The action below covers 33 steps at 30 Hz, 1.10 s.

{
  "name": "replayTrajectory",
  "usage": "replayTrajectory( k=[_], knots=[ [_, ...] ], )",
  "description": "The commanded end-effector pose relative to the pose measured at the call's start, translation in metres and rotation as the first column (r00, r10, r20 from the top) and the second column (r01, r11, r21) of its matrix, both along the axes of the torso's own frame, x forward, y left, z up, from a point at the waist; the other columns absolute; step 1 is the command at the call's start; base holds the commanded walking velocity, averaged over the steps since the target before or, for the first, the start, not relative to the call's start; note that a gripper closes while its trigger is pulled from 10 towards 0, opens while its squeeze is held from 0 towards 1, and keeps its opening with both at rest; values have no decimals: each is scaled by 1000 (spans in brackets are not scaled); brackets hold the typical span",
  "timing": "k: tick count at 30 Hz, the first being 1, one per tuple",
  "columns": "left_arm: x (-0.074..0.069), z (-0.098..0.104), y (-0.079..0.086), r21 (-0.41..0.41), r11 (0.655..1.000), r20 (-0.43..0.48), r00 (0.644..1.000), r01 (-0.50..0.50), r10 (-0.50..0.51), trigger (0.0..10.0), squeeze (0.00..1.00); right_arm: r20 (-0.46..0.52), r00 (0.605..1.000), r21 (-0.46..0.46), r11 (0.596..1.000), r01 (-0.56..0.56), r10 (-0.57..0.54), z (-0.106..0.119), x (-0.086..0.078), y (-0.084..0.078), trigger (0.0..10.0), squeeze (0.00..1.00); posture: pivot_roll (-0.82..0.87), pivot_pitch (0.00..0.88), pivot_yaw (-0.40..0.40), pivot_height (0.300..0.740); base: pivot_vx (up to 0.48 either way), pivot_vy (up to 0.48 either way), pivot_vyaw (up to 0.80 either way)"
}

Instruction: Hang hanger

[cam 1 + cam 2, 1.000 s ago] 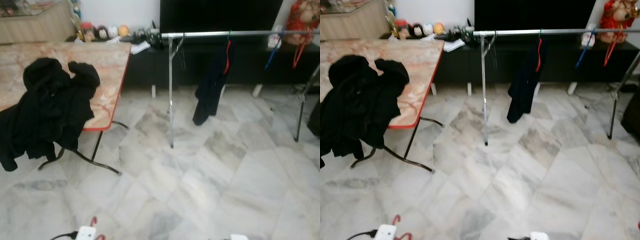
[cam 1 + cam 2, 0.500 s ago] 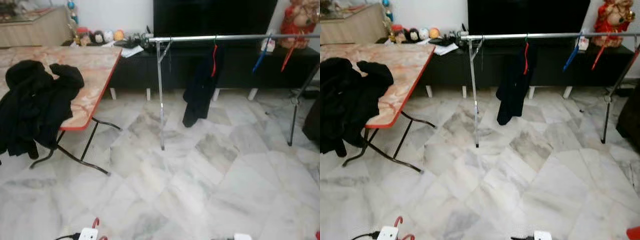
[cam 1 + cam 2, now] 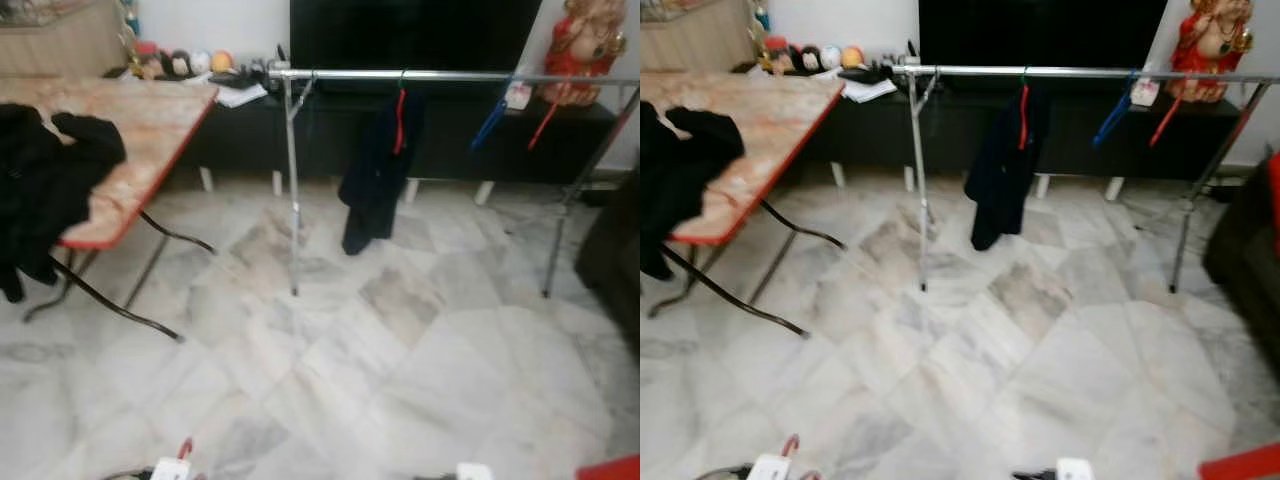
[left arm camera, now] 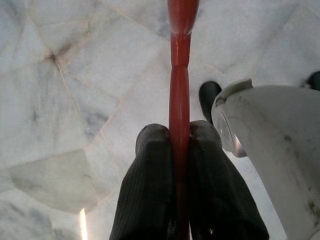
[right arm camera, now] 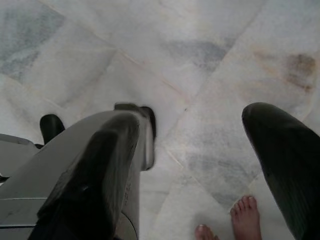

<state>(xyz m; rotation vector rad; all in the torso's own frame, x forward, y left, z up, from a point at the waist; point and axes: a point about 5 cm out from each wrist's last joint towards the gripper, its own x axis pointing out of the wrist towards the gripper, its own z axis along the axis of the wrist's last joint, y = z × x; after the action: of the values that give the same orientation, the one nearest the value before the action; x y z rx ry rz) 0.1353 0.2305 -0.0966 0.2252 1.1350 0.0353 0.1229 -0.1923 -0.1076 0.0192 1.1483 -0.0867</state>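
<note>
I am holding the red hanger (image 4: 179, 75) in my left gripper (image 4: 179, 137). Both fingers (image 4: 150, 175) are closing flat against its bar, one on each side, with no gap showing. The hanger is running out past the fingertips, above the marble floor (image 4: 75, 75), and my own white leg (image 4: 280, 145) is standing just beside it.

My right gripper (image 5: 200, 145) is hanging low over the floor with its fingers (image 5: 100, 165) spread wide apart and nothing between them. A person's bare foot (image 5: 246, 215) is standing on the floor near that gripper.

Taking the rack (image 3: 450, 76) as the landmark: it is a silver rail on thin legs, standing across the room ahead of me, well apart from both grippers.

- A dark garment (image 3: 375, 170) is hanging from the rack on a red hanger, near its left post.
- A blue hanger (image 3: 490, 118) and another red hanger (image 3: 542, 122) are hanging further right on the rack.
- A low black cabinet (image 3: 450, 140) is sitting just behind the rack, with a red figurine (image 3: 585, 40) on it behind the rack's right end.
- A table (image 3: 130, 130) with a red edge is standing left of the rack, with black clothes (image 3: 40, 190) draped over it.
</note>
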Motion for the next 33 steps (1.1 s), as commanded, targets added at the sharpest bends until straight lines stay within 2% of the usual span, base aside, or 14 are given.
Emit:
replayTrajectory(
  k=[1, 8, 16, 21, 24, 33],
  knots=[
    [3, 0, -5, -21, 1000, 11, 1000, -10, 10, 10000, 0, -4, 1000, -19, 1000, 8, -8, 1, -1, -8, 10000, 0, -75, 0, -7, 740, 0, 0, 0],
    [5, 0, -8, -51, 998, 29, 999, -37, 38, 10000, 0, -1, 1000, -26, 1000, 5, -5, 1, 0, -9, 10000, 0, -76, 0, -8, 740, 0, 0, 0],
    [3, -1, -9, -64, 997, 11, 999, -47, 48, 10000, 0, 0, 1000, -25, 1000, 11, -11, 1, 1, -9, 10000, 0, -75, 0, -6, 740, 0, 0, 0],
    [3, -1, -9, -56, 998, 4, 1000, -30, 31, 10000, 0, 11, 1000, -13, 1000, 15, -14, 2, 2, -8, 10000, 0, -76, 0, -3, 740, 256, 0, 0],
    [3, -1, -9, -57, 998, -5, 1000, -2, 1, 10000, 0, 8, 1000, -23, 999, -27, 28, 2, 3, -8, 10000, 0, -76, 0, -3, 740, 266, 0, 0],
    [0, -2, -6, -53, 998, -12, 1000, -13, 12, 10000, 0, -3, 1000, -22, 999, -31, 31, 2, 2, -8, 10000, 0, -72, 0, -5, 740, 286, 0, 0]
  ],
)
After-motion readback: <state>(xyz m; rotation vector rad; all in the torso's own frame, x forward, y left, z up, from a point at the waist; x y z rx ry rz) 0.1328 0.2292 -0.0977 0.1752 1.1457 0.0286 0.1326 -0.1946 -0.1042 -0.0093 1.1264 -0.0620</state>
